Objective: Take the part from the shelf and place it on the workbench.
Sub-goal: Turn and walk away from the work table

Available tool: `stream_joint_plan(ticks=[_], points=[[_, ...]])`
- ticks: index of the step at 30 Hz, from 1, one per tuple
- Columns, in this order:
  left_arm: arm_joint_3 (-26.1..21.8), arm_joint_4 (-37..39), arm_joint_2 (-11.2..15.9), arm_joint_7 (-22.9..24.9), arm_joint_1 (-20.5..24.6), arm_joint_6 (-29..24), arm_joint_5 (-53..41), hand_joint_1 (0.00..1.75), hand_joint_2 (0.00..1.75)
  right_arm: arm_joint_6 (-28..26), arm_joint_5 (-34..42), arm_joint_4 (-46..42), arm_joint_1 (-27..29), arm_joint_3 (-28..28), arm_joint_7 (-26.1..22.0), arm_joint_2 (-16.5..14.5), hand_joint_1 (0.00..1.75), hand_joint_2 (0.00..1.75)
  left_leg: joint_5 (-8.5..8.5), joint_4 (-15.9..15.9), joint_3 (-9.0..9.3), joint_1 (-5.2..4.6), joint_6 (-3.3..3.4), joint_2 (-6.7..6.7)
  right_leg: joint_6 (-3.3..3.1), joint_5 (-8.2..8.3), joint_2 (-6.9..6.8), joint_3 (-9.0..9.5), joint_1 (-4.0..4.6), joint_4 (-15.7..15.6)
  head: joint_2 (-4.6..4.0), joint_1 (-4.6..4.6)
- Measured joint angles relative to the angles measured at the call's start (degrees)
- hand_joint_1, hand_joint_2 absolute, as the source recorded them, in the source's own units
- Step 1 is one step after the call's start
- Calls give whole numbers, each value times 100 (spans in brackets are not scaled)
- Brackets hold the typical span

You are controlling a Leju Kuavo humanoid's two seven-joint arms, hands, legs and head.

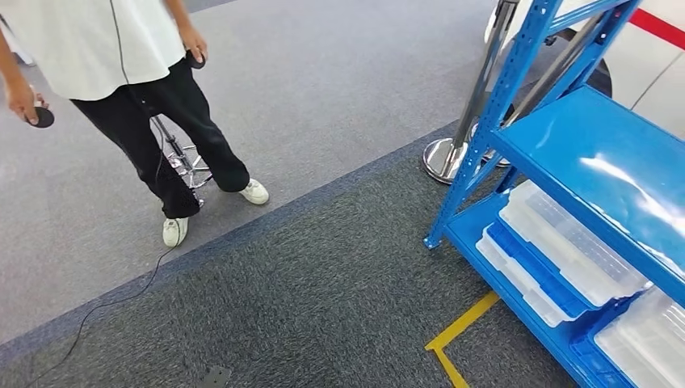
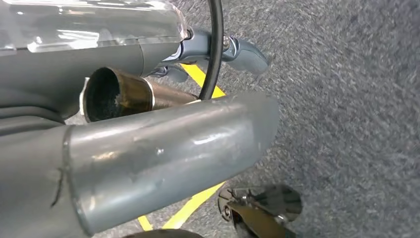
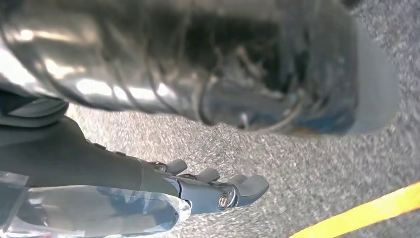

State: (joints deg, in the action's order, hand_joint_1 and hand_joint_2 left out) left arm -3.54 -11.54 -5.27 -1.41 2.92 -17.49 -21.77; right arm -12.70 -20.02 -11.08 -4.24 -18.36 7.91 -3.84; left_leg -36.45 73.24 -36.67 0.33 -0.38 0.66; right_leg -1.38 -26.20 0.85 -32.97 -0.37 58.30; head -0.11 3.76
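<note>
I have both arms hanging by my sides: the left hand (image 2: 198, 54) and right hand (image 3: 208, 191) hold nothing, fingers loosely apart over the carpet (image 1: 323, 275). The shelf (image 1: 582, 153) stands to my right with plastic bins (image 1: 565, 242) on its lower tier; I can't tell which part I'm after, so I judge the reach hasn't begun.

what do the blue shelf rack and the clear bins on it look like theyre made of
Shelf rack: looks like painted steel, glossy blue; the deck throws bright glare and the upright is punched with holes.
Bins: seemingly translucent plastic, whitish and ribbed, some sitting on blue plastic bases. Contents cannot be made out.
</note>
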Motion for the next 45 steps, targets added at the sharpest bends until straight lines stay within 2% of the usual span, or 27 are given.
stream_joint_plan(ticks=[1, 2, 3, 5, 7, 9, 10, 12, 14, 16, 17, 18, 21, 22, 25, 27, 29, 30, 31, 32, 34, 36, 38, 40, 42, 44, 45], points=[[0, 2, 1, 1, -11, 0, 0, 0, 0, 1, 0, 0, 5, 0, 0, -1, 0, 0, 20, 144, -90, 1, 5, -16, -3, -2, 85, -1, 7, 12, 0, -1], [0, 2, 1, 1, -16, 0, 0, 0, 0, 1, 0, 0, 11, 0, 1, -1, 0, 0, 164, 45, -72, 1, 18, -29, -3, -5, 171, 1, 12, 26, 0, -1], [0, 2, 2, 1, -16, 0, 0, 0, 0, 1, 0, 0, 15, 0, 1, -1, 0, 0, 393, -270, 48, 1, 39, -69, -1, -10, 255, 5, 14, 41, 0, -1], [-1, 4, 10, 1, -12, 0, 1, 0, 0, 1, 0, 1, 13, 0, 1, -7, 0, 0, 787, -1068, 358, 5, 91, -324, 21, -19, 405, -8, 12, 71, 0, 1], [-2, 6, 19, 1, -5, 0, 1, 0, 0, 2, 0, 2, 13, 0, 1, -12, 0, 0, 893, -1441, 501, -2, 124, -506, 81, -10, 526, -49, -2, 85, 0, 2], [-2, 7, 14, 1, 5, 0, 0, 0, 0, -1, 0, 3, 32, 0, 1, -8, 0, 0, 917, -1499, 525, -1, 164, -421, 168, 21, 646, -78, -10, 66, 0, 1], [-3, 7, 10, 1, 11, 0, 0, 0, 0, -2, -1, 3, 45, 0, 0, -6, 0, 0, 946, -1543, 543, 11, 196, -357, 202, 11, 630, -95, -5, 77, 0, 3], [-4, 7, 6, -2, 16, -2, -1, 0, 0, -2, -4, 4, 49, 0, 0, -3, 0, 0, 1006, -1649, 572, 43, 265, -208, 250, -188, 380, -234, 20, 356, 0, 27], [-4, 7, 11, -4, 4, -4, -1, 0, 0, 1, -13, 4, 32, 0, 1, -8, 0, 0, 1016, -1672, 574, 31, 292, -56, 286, -557, 64, -551, 1, 1025, 0, 50], [-4, 7, 11, -3, -12, -4, 0, 0, 0, 2, -24, 4, 27, 0, 1, -8, 0, 0, 1001, -1662, 570, 26, 289, 102, 333, -707, -37, -772, -37, 1509, 0, 51], [-4, 7, 10, -3, -15, -4, 0, 0, 0, 2, -28, 4, 32, 0, 1, -7, 0, 0, 990, -1656, 574, 29, 282, 176, 354, -630, -64, -740, -58, 1469, 0, 51], [-4, 7, 9, -4, -13, -4, 0, 0, 0, 2, -32, 4, 35, 0, 1, -5, 0, 0, 977, -1648, 582, 33, 268, 243, 368, -464, -105, -594, -75, 1209, 0, 51], [-5, 7, 9, -6, -4, -5, 0, 0, 0, 0, -35, 4, 21, 0, 1, 3, 0, 0, 916, -1611, 625, 19, 177, 405, 336, -60, -383, -33, -64, 168, 0, 49], [-6, 7, 10, -7, 3, -6, 0, 0, 0, 0, -35, 4, 18, 0, 1, 3, 0, 0, 896, -1602, 643, 7, 141, 449, 304, -39, -429, 33, -46, 32, 0, 46], [-7, 7, 10, -8, 25, -7, 0, 0, 0, -2, -35, 5, 34, -1, 1, 6, 0, 0, 843, -1587, 700, 11, 37, 540, 188, -38, -290, 34, -33, -2, 0, 44], [-8, 7, 12, -9, 25, -10, 1, 0, 0, -2, -35, 7, 32, -1, 3, 6, 0, 0, 631, -1309, 606, 37, -15, 347, 101, -8, -182, 57, -59, -41, 0, 37], [-9, 7, 13, -10, 6, -13, 2, 0, 0, -2, -35, 7, 20, 0, 6, 5, 0, 0, 244, -594, 277, 50, -39, 77, 44, 8, -66, 54, -58, -49, 0, 30], [-9, 7, 13, -10, -9, -14, 3, 0, 0, -2, -35, 7, 17, 0, 7, 5, 0, 0, 97, -218, 92, 52, -46, 18, 32, 9, 3, 49, -50, -43, 0, 29], [-10, 7, 14, -10, -23, -15, 3, 0, 0, -2, -36, 7, 18, -1, 7, 5, 0, 0, 55, 17, -33, 52, -48, -9, 27, 8, 79, 46, -40, -34, 0, 30], [-10, 7, 15, -10, -33, -17, 5, 0, 0, -2, -36, 7, 20, -1, 8, 5, 0, 0, 136, 36, -63, 51, -42, -23, 27, 4, 159, 45, -34, -19, 0, 30], [-11, 7, 19, -13, -37, -22, 8, 0, 0, -2, -37, 7, 19, -1, 11, 4, 0, 0, 560, -544, 167, 52, -6, -115, 39, -10, 321, 42, -32, 21, 0, 29], [-13, 8, 27, -17, -33, -24, 9, 0, 0, -2, -37, 7, 8, -1, 14, -4, 0, 0, 851, -1231, 449, 58, 40, -387, 82, -28, 462, 9, -35, 70, 0, 30], [-15, 9, 33, -18, -29, -24, 9, 0, 0, -3, -37, 7, 2, -1, 15, -12, 0, 0, 876, -1459, 532, 47, 69, -525, 156, -16, 586, -50, -58, 90, 0, 30], [-15, 9, 27, -19, -19, -24, 15, 0, 0, -7, -37, 8, 20, -2, 16, -7, 0, 0, 913, -1516, 549, 48, 117, -400, 237, 9, 672, -88, -81, 80, 0, 31], [-17, 9, 22, -22, -10, -25, 25, 0, 0, -14, -37, 10, 32, -2, 17, -3, 0, 0, 966, -1602, 579, 73, 195, -253, 295, -116, 442, -185, -63, 258, 0, 50], [-22, 9, 24, -26, -15, -26, 37, 0, 0, -21, -37, 11, 17, -2, 19, -5, 0, 0, 981, -1641, 593, 71, 248, -95, 337, -450, 89, -479, -56, 854, 0, 70], [-23, 9, 24, -27, -21, -26, 46, 0, 0, -23, -37, 11, 9, -2, 20, -5, 0, 0, 974, -1640, 592, 65, 262, -9, 358, -609, 6, -661, -65, 1216, 0, 72]])
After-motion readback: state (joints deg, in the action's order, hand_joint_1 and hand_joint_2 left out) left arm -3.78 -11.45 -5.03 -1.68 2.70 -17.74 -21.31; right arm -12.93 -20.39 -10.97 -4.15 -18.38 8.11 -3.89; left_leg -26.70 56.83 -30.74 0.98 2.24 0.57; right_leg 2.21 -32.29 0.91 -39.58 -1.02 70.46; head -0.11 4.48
